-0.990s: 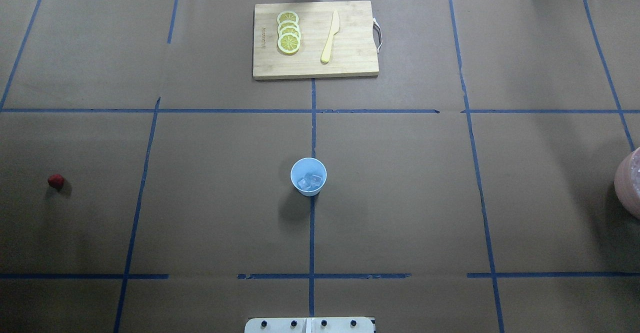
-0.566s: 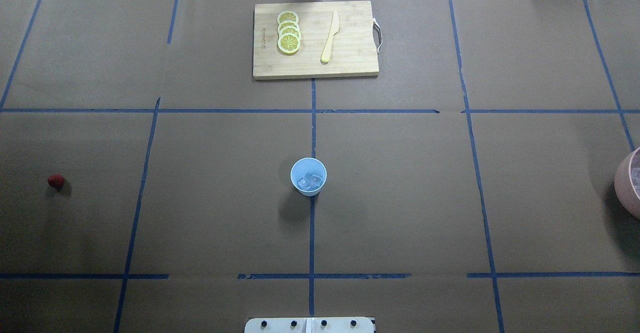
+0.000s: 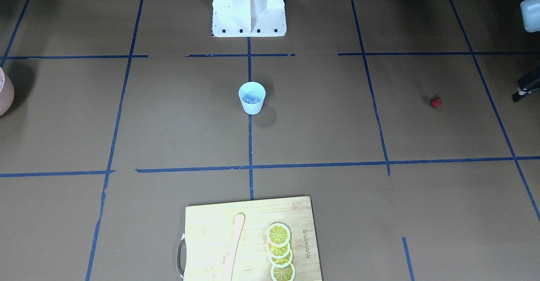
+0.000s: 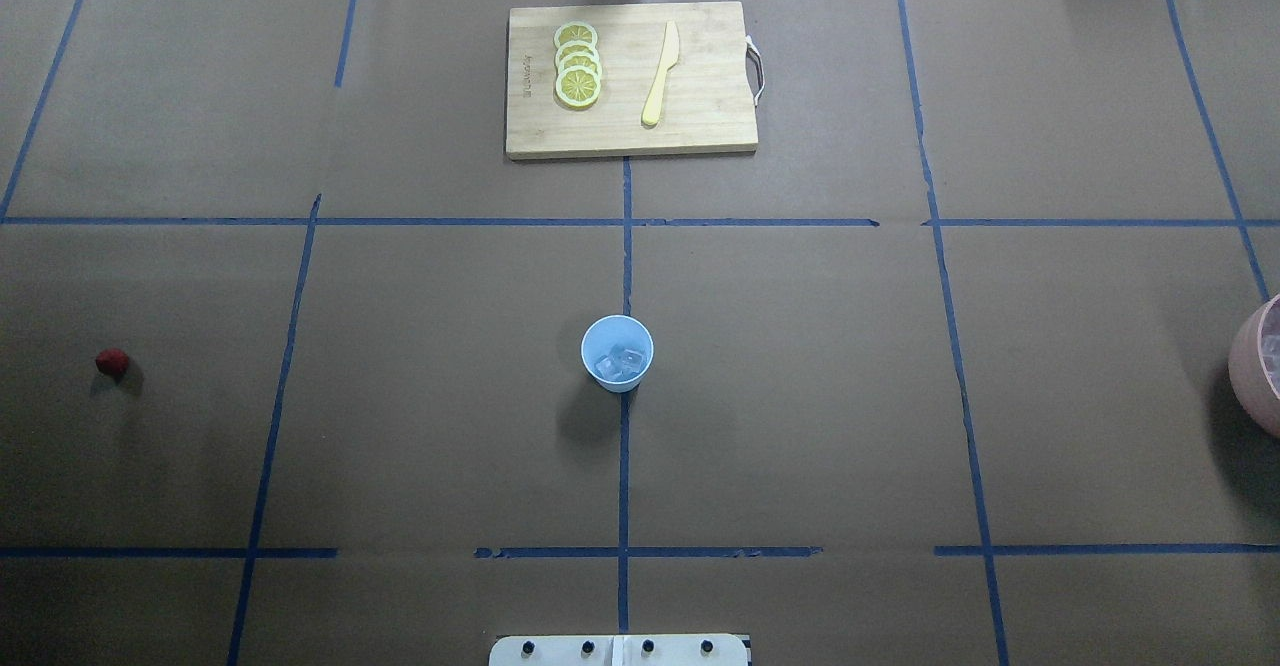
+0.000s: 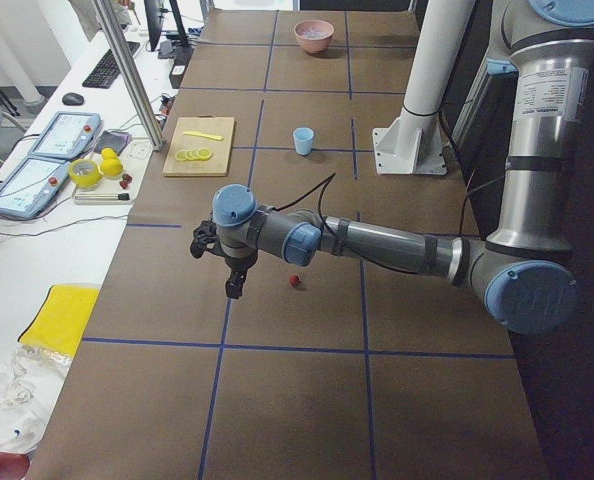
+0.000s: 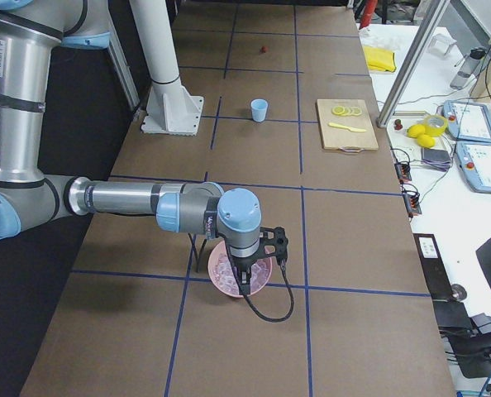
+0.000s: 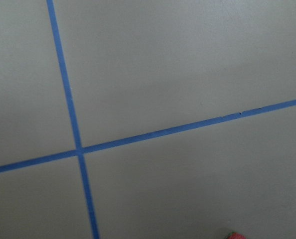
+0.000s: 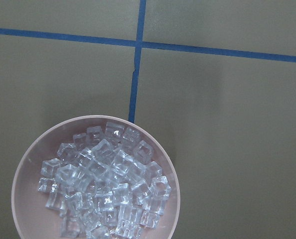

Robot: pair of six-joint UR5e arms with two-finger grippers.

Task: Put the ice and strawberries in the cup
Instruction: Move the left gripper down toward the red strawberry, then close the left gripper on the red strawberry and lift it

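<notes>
Board (image 4: 700, 126) of pale wood lies at the table's far side from the robot, four lemon slices (image 4: 578, 66) overlapped in a row on it and a knife (image 4: 661, 74) beside them; it is well apart from everything else.

Cup (image 4: 617, 351) stands upright mid-table on the centre tape line (image 4: 624, 466), with a few cubes of ice (image 4: 620, 363) in its bottom; far more ice fills a pink bowl (image 8: 95, 118) at the robot's right end. Right claw (image 6: 245, 286) hangs over that bowl; whether it is wide or narrow I cannot tell.

Berry (image 4: 112, 362) lies on the paper at the robot's left end, well apart from the cup, with one tape line crossing between them. Left claw (image 5: 234, 289) hangs near the berry, not touching it; its spread I cannot tell either.

Table (image 4: 800, 396) is covered in brown paper marked into squares with blue tape; the base (image 3: 249, 6) is bolted at the robot's edge. A white bench (image 5: 37, 230) runs along the far side, carrying pendants (image 5: 65, 135), a keyboard (image 5: 108, 65) and a yellow cloth (image 5: 59, 315).
</notes>
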